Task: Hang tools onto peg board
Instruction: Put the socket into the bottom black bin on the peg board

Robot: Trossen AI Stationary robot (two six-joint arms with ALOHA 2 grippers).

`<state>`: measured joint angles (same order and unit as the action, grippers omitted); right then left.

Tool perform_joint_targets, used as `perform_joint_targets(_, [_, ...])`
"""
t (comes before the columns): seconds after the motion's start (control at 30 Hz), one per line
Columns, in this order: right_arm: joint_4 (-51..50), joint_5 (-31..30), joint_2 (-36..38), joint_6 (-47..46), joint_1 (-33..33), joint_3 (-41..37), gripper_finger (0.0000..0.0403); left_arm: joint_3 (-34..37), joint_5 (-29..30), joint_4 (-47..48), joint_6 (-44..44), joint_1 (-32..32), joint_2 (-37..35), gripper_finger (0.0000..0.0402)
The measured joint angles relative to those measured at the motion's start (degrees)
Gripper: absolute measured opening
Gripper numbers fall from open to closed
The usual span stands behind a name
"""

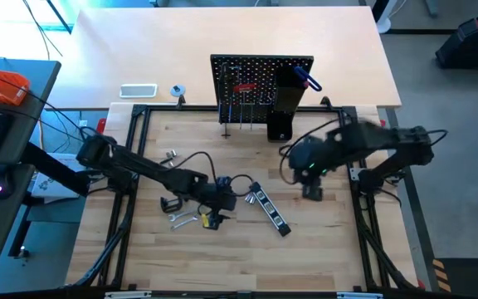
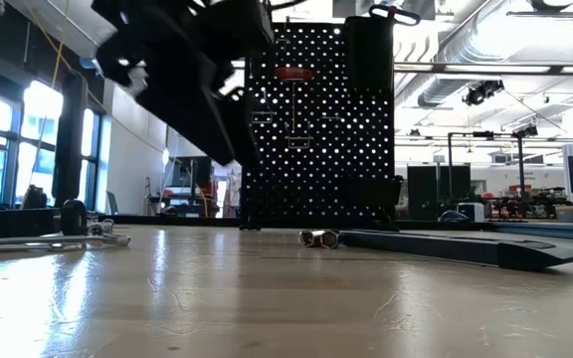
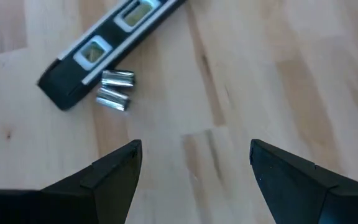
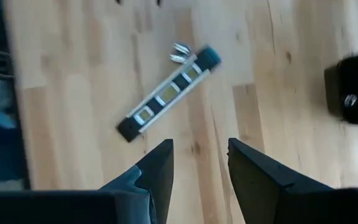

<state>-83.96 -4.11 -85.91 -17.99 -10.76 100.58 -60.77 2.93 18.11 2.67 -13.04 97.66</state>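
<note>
The peg board (image 1: 256,79) stands upright at the table's far edge. A red-handled screwdriver (image 1: 243,85) hangs on it, and a blue T-handle hex key (image 1: 309,81) sits at the tall black box holder (image 1: 284,106). A black-and-silver bar (image 1: 270,210) lies flat mid-table, with small silver sockets (image 3: 114,90) beside its far end. My left gripper (image 3: 194,149) hovers open just left of the bar, above bare wood. Left of it lie a C-clamp (image 1: 171,203) and two wrenches. My right gripper (image 4: 201,144) hangs open, high above the table to the right of the bar (image 4: 166,93).
A small silver piece (image 1: 170,155) lies on the table at the far left. A black metal frame (image 1: 135,124) runs around the wooden top. Bare wood lies near the front edge and between the bar and my right arm.
</note>
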Motion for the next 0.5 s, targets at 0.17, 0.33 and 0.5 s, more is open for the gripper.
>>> perform_joint_targets(0.17, [12.6,-0.4,0.0,-6.3,-2.5,-14.2,0.0145,0.0,3.8,-2.6,1.6,1.1,1.8,0.0291])
perform_joint_targets(0.33, [28.3,-3.4,0.0,-11.5,-5.1,-28.3,0.0145,0.0,4.4,-5.8,2.4,2.3,2.2,0.0291])
perform_joint_targets(0.5, [47.9,-4.8,0.0,-12.4,-6.9,-41.0,0.0145,0.0,4.1,-8.8,4.6,3.2,2.8,0.0291])
